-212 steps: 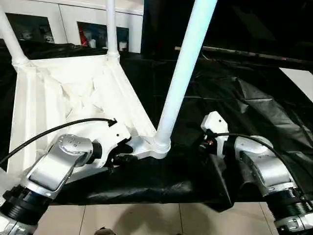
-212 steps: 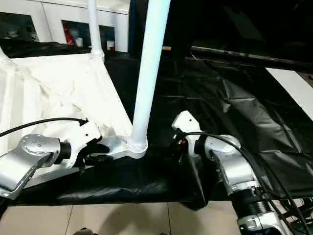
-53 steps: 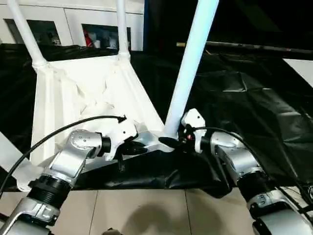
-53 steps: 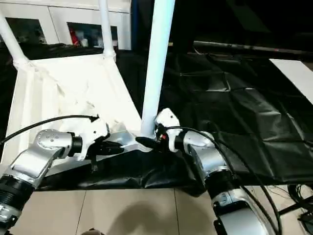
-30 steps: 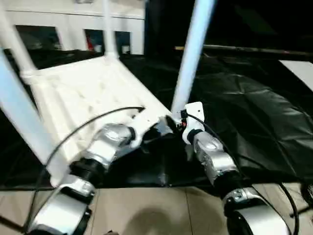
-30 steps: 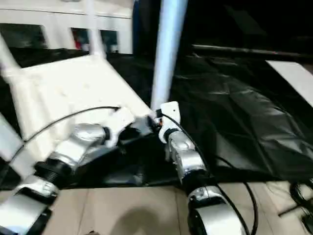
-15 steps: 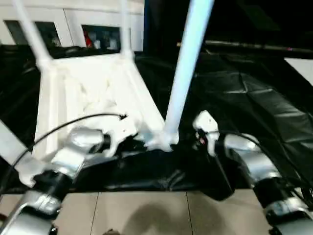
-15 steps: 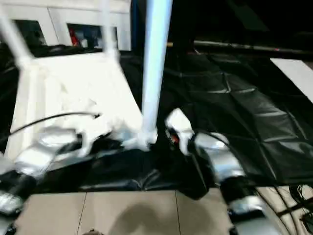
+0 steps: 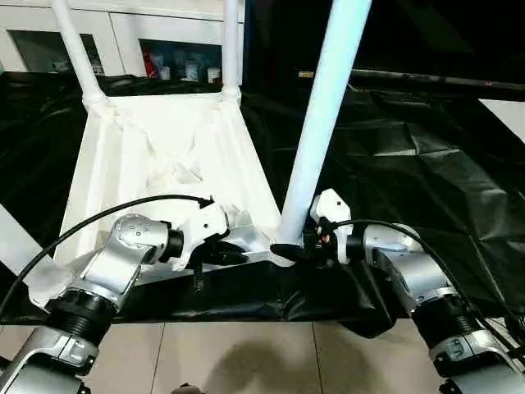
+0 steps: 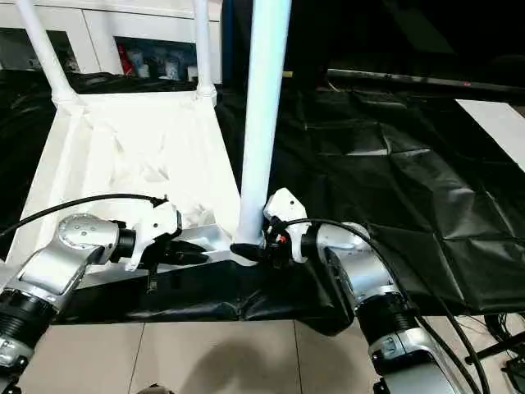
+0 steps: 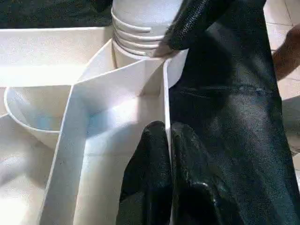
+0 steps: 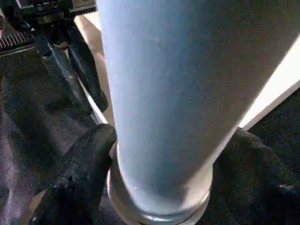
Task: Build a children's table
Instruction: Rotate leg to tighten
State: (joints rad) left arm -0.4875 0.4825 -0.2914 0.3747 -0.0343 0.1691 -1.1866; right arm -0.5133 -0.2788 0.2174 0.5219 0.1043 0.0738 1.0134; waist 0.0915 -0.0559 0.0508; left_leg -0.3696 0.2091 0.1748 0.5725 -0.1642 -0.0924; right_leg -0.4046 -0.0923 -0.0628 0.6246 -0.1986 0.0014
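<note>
The children's table (image 9: 164, 148) lies upside down on the black cloth, white ribbed underside up. White legs stand in its far corner sockets (image 9: 78, 49) (image 9: 231, 41), and another slants up at the near left (image 9: 15, 238). The near right leg (image 9: 324, 115) rises from its socket (image 9: 279, 240). My left gripper (image 9: 234, 256) is shut on the thin near rim of the top, one finger (image 11: 150, 159) on each side of the wall. My right gripper (image 10: 246, 249) closes around the near right leg's base, with fingers (image 12: 79, 173) against its collar on both sides.
The black-draped table (image 9: 426, 164) stretches away to the right, creased and bare. Its front edge runs just below my grippers, with tiled floor (image 9: 246, 361) beneath. A white glass-door cabinet (image 9: 123, 33) stands behind the work.
The camera has swung about. My right gripper, apart from the leg half a second ago, has moved left onto its base. My left gripper has kept its hold on the rim.
</note>
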